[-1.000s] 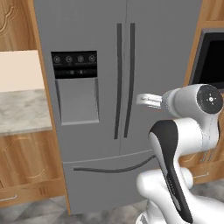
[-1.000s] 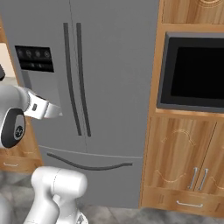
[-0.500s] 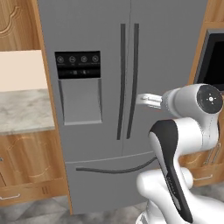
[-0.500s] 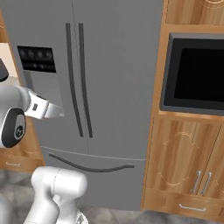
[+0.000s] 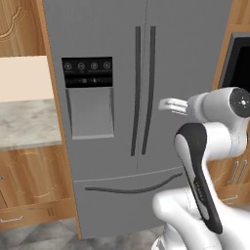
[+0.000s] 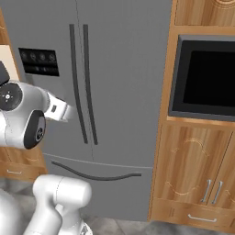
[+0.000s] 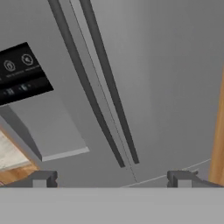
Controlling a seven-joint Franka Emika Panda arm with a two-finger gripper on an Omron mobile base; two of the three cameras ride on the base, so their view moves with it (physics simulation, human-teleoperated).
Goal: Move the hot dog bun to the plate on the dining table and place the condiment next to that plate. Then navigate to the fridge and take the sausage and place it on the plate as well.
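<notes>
The tall grey fridge (image 5: 107, 44) (image 6: 124, 55) stands straight ahead with both doors shut; its two dark vertical handles (image 5: 144, 93) (image 6: 80, 82) (image 7: 100, 87) run side by side down the middle. My gripper (image 7: 112, 179) is open and empty, pointing at the door level with the handles and a short way off it. The white hand (image 5: 171, 104) (image 6: 62, 110) reaches level toward the right door. The hot dog bun, plate, dining table, condiment and sausage are out of view.
A black control panel with a dispenser recess (image 5: 88, 93) (image 7: 22, 74) sits on the left door. A black built-in oven (image 6: 206, 73) in wooden cabinets (image 6: 193, 174) flanks the fridge on the right. A marbled counter (image 5: 24, 122) over wooden drawers lies to the left.
The whole picture has slid slightly to the right in the left base view, so the camera has moved a little. The arm has shifted its pose slightly and the gripper stays open.
</notes>
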